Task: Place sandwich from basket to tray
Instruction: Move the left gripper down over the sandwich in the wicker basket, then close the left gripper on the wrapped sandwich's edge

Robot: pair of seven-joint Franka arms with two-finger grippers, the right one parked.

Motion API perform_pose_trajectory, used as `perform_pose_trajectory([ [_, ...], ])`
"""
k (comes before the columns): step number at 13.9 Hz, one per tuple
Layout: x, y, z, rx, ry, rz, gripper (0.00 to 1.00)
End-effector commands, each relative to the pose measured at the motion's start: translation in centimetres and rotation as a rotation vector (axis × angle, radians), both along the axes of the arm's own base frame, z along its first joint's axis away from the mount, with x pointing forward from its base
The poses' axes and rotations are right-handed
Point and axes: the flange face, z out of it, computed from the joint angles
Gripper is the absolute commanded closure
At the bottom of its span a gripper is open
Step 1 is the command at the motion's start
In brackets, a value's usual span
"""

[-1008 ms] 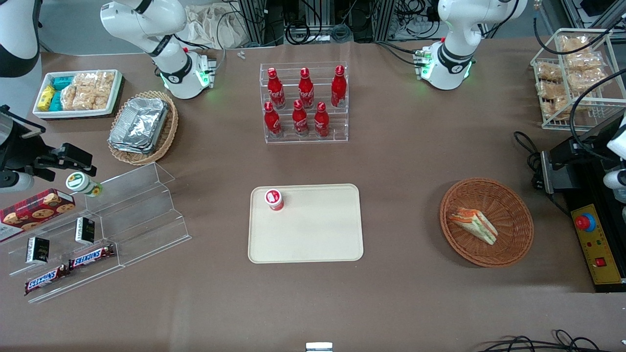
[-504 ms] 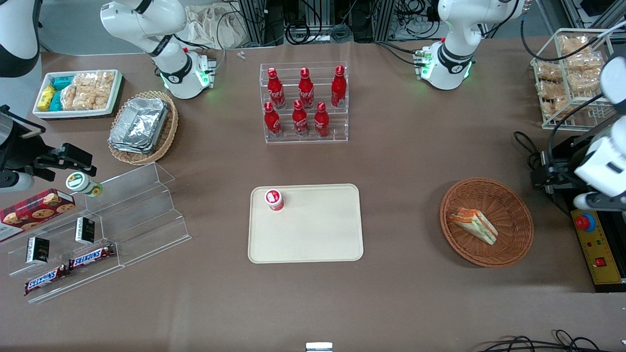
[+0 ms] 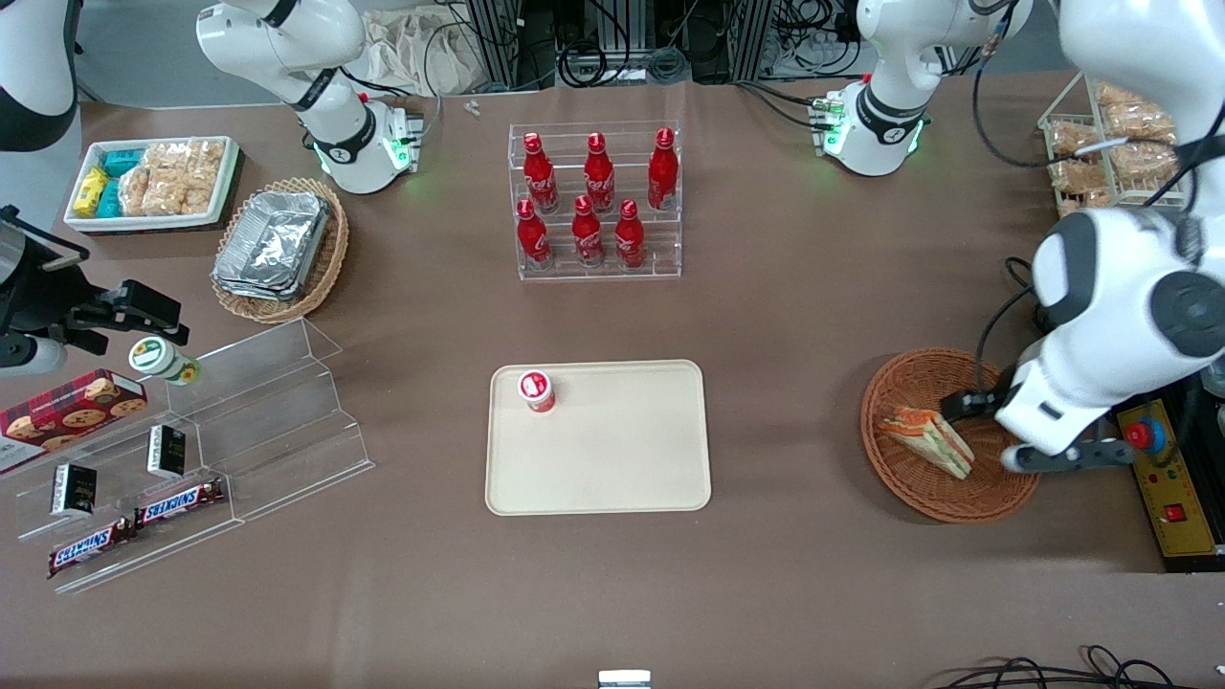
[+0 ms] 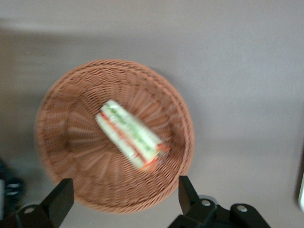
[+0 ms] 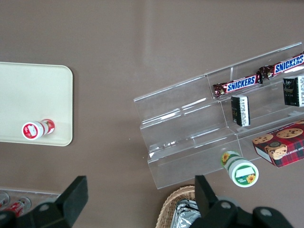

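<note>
You see the gripper (image 4: 121, 202) over the basket (image 3: 995, 498), its black fingers (image 4: 61, 202) matt plastic and set wide apart. The basket is rough woven wicker, orange-brown. The sandwich (image 3: 926, 441) in it shows soft white bread. The tray (image 3: 612, 478) looks smooth, matt beige plastic, and the table covering (image 3: 785, 316) is a matt brown sheet.

The basket (image 3: 957, 498) was orange-brown woven wicker; the sandwich (image 3: 926, 440) showed white, orange and green layers; the tray (image 3: 612, 469) was plain cream; the gripper (image 4: 122, 202) above the basket was black.
</note>
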Motion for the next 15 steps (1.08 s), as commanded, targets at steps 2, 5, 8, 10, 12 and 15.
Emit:
perform_pose_trajectory([
  [2, 0.0, 0.1, -1.5, -0.023, -0.064, 0.109, 0.02],
  [5, -1.2, 0.8, -4.5, -0.031, -0.107, 0.175, 0.02],
  [8, -1.1, 1.7, -6.0, -0.036, -0.101, 0.290, 0.02],
  [10, -1.1, 2.7, -7.3, -0.031, -0.083, 0.320, 0.02],
  [12, -1.3, 2.9, -8.7, -0.028, -0.068, 0.337, 0.02],
  [15, -1.2, 4.1, -10.7, -0.031, -0.072, 0.417, 0.02],
])
